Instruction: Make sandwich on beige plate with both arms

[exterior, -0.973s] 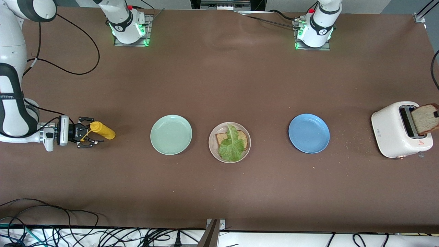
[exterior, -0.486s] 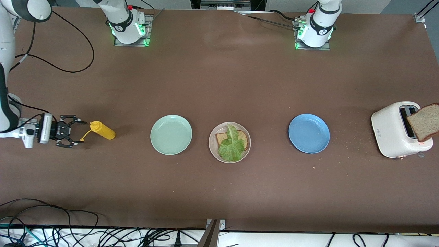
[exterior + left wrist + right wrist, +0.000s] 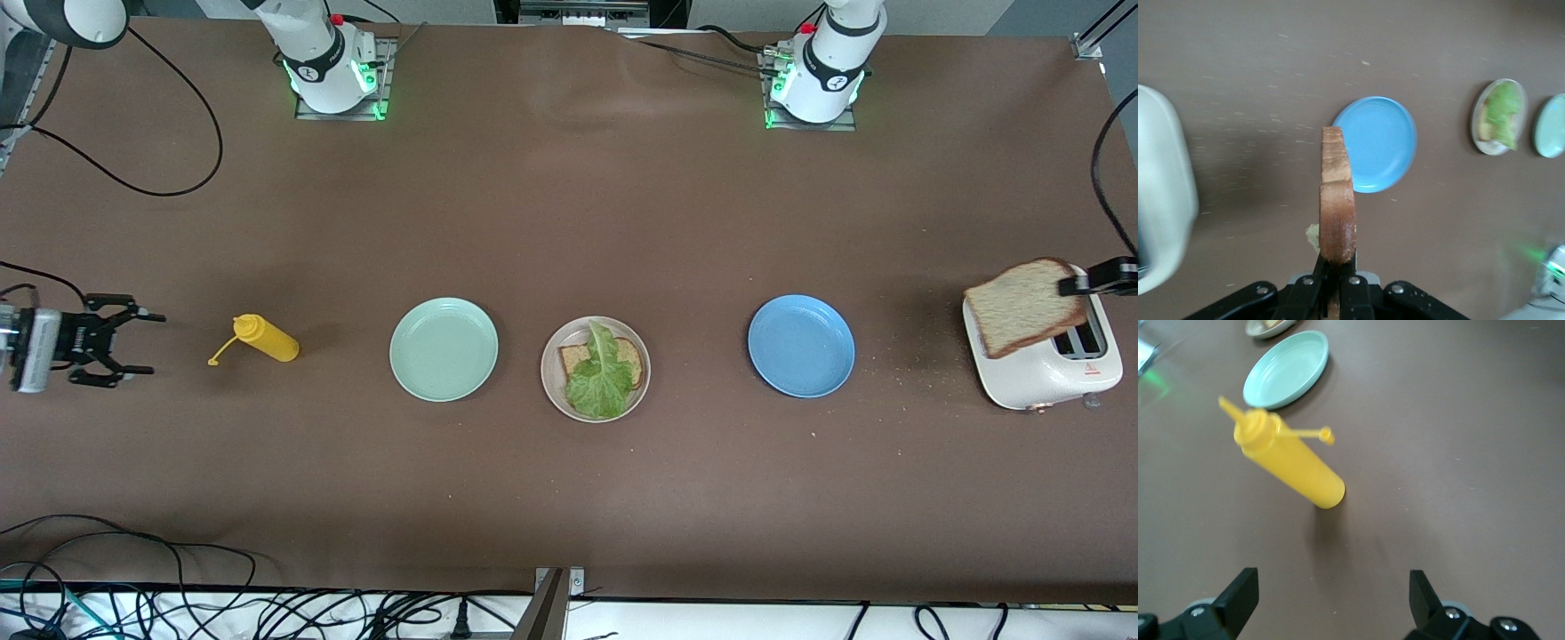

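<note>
The beige plate (image 3: 595, 369) sits mid-table with one brown bread slice (image 3: 628, 356) and a green lettuce leaf (image 3: 600, 378) on it; it also shows in the left wrist view (image 3: 1498, 117). My left gripper (image 3: 1071, 286) is shut on a second bread slice (image 3: 1022, 308) and holds it over the white toaster (image 3: 1045, 360); the slice shows edge-on in the left wrist view (image 3: 1337, 200). My right gripper (image 3: 142, 342) is open and empty at the right arm's end of the table, apart from the yellow bottle (image 3: 265, 338).
A mint-green plate (image 3: 444, 348) lies beside the beige plate toward the right arm's end, a blue plate (image 3: 801, 345) toward the left arm's end. The yellow squeeze bottle (image 3: 1290, 460) stands upright. Crumbs dot the table near the toaster.
My right gripper let go of the yellow bottle and drew back toward the table's end. My left gripper lifted the bread slice out of the toaster and swung it over the toaster.
</note>
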Available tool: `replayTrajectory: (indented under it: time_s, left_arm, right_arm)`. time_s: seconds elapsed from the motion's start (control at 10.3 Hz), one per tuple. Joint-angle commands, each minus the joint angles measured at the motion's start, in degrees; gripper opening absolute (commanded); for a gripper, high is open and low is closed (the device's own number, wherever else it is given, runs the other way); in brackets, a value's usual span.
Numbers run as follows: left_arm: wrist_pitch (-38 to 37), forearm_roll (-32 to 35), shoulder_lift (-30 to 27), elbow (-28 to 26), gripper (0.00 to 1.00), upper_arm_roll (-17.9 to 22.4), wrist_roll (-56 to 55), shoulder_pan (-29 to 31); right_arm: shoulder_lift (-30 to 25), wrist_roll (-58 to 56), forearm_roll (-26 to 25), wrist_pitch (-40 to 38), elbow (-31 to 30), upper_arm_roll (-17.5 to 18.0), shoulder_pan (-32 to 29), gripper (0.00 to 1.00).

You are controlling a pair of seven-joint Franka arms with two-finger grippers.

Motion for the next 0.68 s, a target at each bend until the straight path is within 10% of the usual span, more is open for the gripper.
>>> replayTrajectory:
  time_s: [0.0,0.58]
  left_arm:
    - [-3.6,-13.0,6.6,1.0,0.00,0.3,-3.0,-3.6]
    - [-3.2,-35.9,16.5,0.4,0.00,0.3,-6.1,-15.0]
  right_arm:
    - [-4.1,13.4,-5.9,-2.9,3.1,0.3,0.7,1.00]
    - [-16.4,55.2,-14.1,-12.3,3.1,0.6,5.2,1.00]
